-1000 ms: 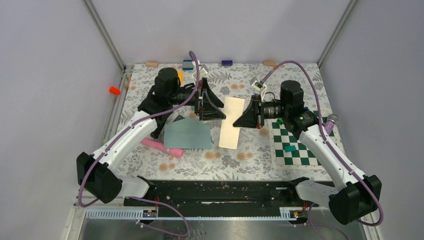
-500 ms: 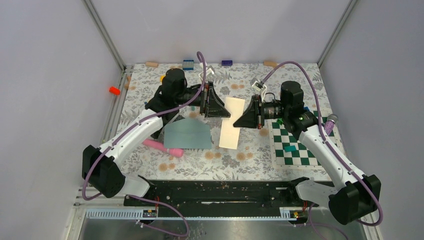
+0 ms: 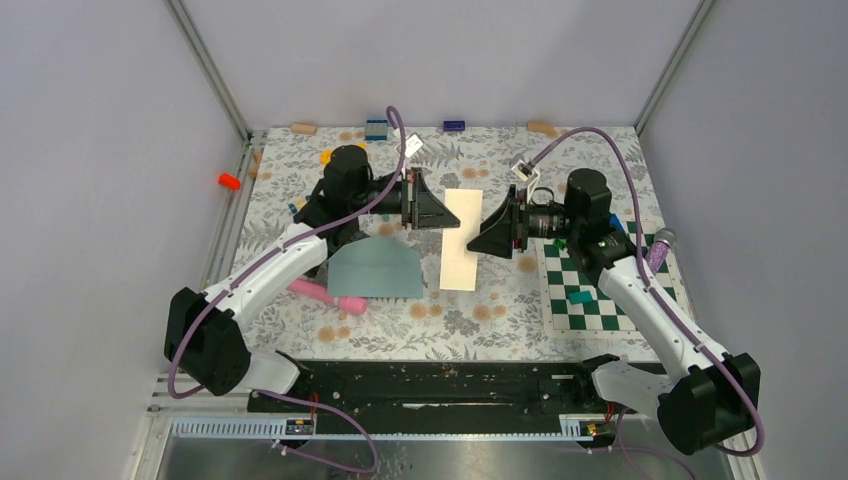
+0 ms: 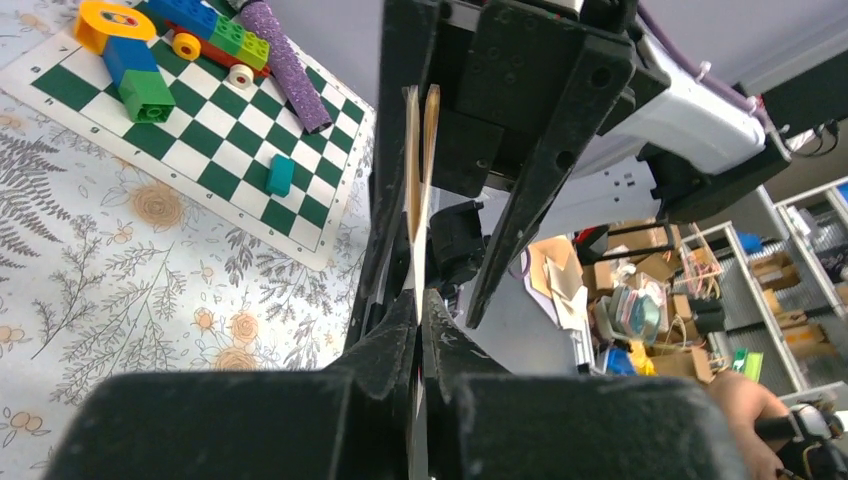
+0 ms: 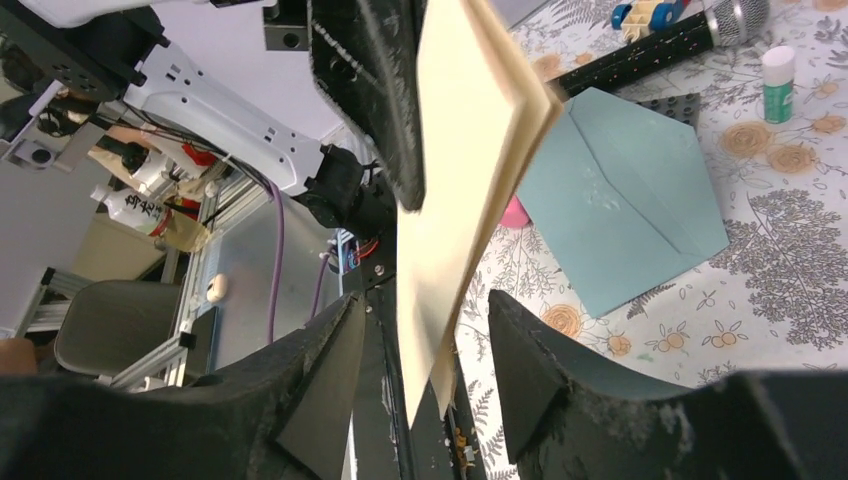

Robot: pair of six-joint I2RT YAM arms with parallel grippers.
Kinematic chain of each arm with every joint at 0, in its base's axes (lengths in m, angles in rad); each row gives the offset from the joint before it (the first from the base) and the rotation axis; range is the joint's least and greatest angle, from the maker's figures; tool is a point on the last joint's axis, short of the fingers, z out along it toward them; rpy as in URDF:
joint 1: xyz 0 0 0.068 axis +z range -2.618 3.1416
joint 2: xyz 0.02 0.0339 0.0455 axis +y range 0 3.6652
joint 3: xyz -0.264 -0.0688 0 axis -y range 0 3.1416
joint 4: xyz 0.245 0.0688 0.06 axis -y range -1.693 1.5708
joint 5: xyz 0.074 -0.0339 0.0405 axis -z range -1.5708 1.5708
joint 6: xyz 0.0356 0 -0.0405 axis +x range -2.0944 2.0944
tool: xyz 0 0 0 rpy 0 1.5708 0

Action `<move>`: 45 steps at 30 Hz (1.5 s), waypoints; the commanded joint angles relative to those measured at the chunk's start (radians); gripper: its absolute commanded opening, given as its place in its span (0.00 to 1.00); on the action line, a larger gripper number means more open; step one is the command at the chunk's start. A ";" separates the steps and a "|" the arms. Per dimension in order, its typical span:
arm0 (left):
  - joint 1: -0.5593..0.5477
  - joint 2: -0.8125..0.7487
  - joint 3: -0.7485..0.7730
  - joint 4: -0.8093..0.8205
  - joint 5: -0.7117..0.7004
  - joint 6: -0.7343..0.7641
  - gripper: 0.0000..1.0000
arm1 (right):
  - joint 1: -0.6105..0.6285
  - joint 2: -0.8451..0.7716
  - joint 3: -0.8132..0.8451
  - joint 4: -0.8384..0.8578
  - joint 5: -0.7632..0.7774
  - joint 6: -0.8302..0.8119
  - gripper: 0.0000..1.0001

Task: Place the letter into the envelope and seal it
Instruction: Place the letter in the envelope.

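Note:
The letter (image 3: pixel 461 243), a folded cream sheet, is held up off the table between the two arms. My left gripper (image 3: pixel 440 218) is shut on its left edge; the left wrist view shows the letter (image 4: pixel 418 170) edge-on between the closed fingertips. My right gripper (image 3: pixel 476 241) stands open around the right edge, and in its wrist view the letter (image 5: pixel 455 190) hangs free between the spread fingers (image 5: pixel 330 360). The teal-grey envelope (image 3: pixel 375 270) lies flat on the floral table just left of the letter, flap pointing away, also in the right wrist view as the envelope (image 5: pixel 625 200).
A green chessboard mat (image 3: pixel 600 295) with small blocks lies to the right, with a purple microphone (image 3: pixel 660 245) at its far corner. A pink object (image 3: pixel 325 293) lies beside the envelope's near left corner. Small blocks (image 3: pixel 376 128) line the back edge. A glue stick (image 5: pixel 778 75) stands beyond the envelope.
My left gripper has moved right and closed on the letter's left edge. My right gripper, shut on the letter before, has opened and let go of it.

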 commanded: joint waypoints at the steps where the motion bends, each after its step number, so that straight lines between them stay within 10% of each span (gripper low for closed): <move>1: 0.043 -0.036 -0.047 0.247 -0.004 -0.177 0.00 | -0.035 -0.041 -0.048 0.229 -0.030 0.154 0.56; 17: 0.051 -0.030 -0.117 0.413 0.004 -0.287 0.00 | -0.050 0.036 -0.153 0.554 0.023 0.399 0.58; 25: 0.051 -0.022 -0.122 0.411 -0.002 -0.278 0.00 | -0.050 0.028 -0.165 0.633 -0.033 0.464 0.28; 35: 0.051 -0.020 -0.121 0.401 -0.007 -0.266 0.00 | -0.050 0.032 -0.174 0.713 -0.060 0.524 0.39; 45: 0.048 -0.019 -0.122 0.387 -0.017 -0.232 0.00 | -0.050 0.045 -0.167 0.722 -0.060 0.553 0.21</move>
